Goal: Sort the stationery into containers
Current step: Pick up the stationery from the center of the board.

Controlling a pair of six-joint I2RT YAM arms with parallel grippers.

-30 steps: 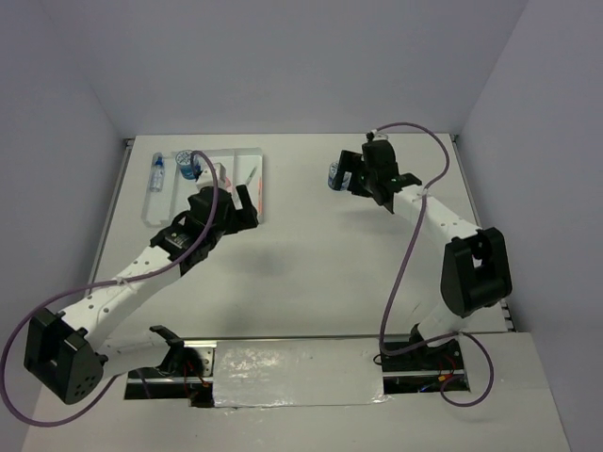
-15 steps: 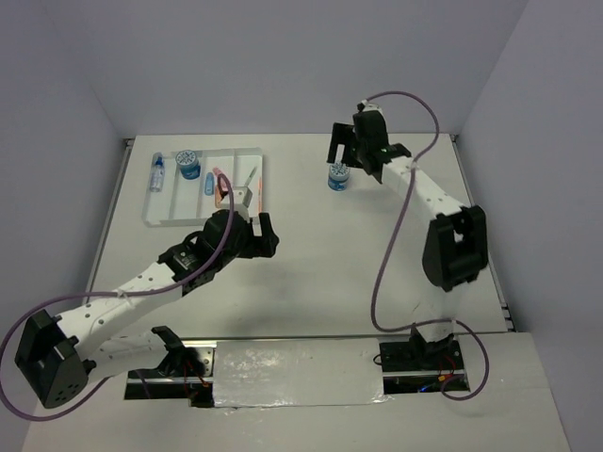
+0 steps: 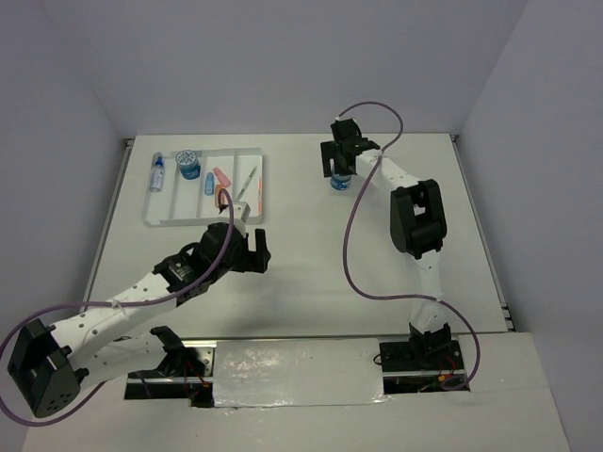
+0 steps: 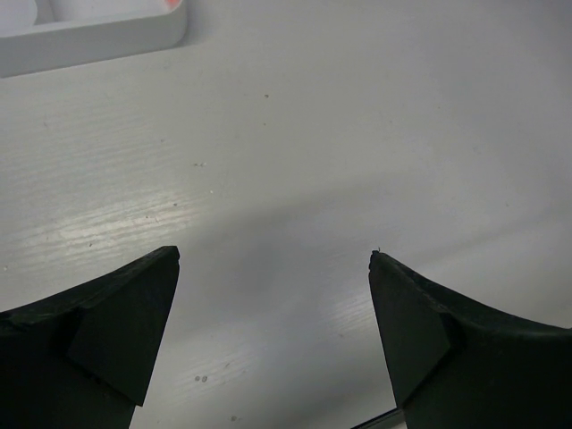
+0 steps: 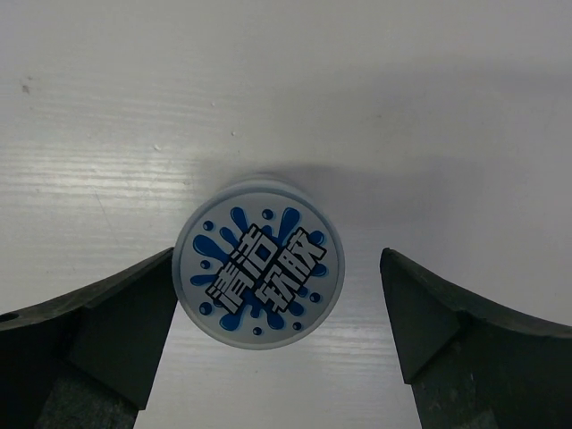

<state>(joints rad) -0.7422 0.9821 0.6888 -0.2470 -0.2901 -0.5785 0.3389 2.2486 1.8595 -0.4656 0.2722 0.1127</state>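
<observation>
From above, the tray lies far left on the table. It holds the tray spool at its far end, a pink piece and a grey pen; the other bits inside are too small to name. The left gripper hangs just near of the tray's right near corner, jaws spread and empty. Far right of centre, the right gripper stands over the loose spool, hiding its far part; its jaws are hard to read here. The left wrist view shows both fingers wide apart over bare table, with only the tray's corner cut off at the top left. The right wrist view shows the loose spool upright on the table between the parted fingers. It sits right beside the left one, with a clear gap to the right, and is not gripped.
</observation>
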